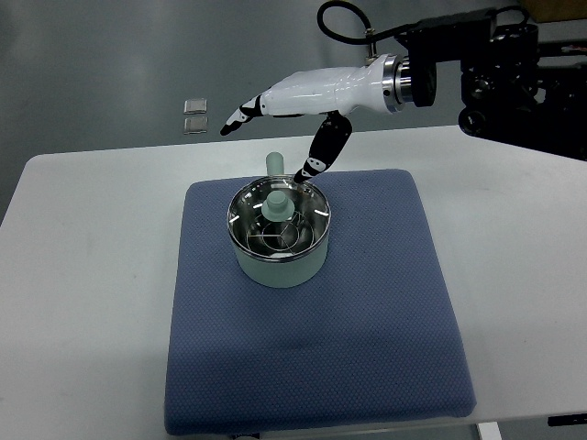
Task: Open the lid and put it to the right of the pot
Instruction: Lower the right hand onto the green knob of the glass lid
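The right hand (284,124), fingers spread and holding nothing, hovers just beyond the pot (278,243), whose lid (278,218) sits closed with its knob (277,203) seemingly below the thumb.

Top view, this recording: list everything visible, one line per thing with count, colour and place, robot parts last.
White table: one, white, fills the lower picture.
Blue padded mat: one, blue-grey, centred on the table.
Pale green pot: one, on the mat's far half, handle pointing away.
Glass lid with green knob: one, clear with metal rim, closed on the pot.
Small square objects: two, silvery, on the grey floor beyond the table.
Right hand: one, white with black fingertips, open, above and behind the pot, holding nothing.
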Action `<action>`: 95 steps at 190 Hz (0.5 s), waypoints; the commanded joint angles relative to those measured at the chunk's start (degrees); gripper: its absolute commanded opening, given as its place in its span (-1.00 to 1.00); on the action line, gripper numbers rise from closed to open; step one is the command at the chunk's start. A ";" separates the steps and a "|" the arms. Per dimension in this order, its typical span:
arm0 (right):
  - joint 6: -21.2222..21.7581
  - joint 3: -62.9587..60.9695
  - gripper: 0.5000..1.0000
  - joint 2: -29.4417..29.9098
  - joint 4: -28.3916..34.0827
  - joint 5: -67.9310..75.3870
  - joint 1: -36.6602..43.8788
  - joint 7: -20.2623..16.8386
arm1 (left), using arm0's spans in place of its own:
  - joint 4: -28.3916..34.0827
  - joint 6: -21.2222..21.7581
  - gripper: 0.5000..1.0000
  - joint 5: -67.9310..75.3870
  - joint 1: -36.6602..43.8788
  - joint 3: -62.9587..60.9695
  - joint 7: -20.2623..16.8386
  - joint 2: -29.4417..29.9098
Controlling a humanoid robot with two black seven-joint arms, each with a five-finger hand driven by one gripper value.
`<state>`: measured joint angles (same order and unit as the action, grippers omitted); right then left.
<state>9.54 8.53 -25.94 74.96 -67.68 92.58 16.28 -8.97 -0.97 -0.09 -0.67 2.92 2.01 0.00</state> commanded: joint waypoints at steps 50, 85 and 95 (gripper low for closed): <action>-5.93 11.77 0.56 7.74 -3.07 -1.67 4.71 -2.92 | 0.00 0.00 1.00 0.00 0.05 -0.02 0.01 0.00; -7.16 14.50 0.49 10.29 -5.18 -1.76 5.50 -3.01 | 0.00 0.00 1.00 0.00 -0.04 -0.02 0.01 0.00; -7.16 15.81 0.44 11.35 -5.79 -1.85 5.41 -3.01 | 0.00 0.00 1.00 0.00 -0.04 0.07 0.01 0.00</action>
<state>2.55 22.59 -16.08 70.19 -69.42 97.99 13.32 -8.97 -0.97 -0.09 -0.68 2.92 2.02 0.00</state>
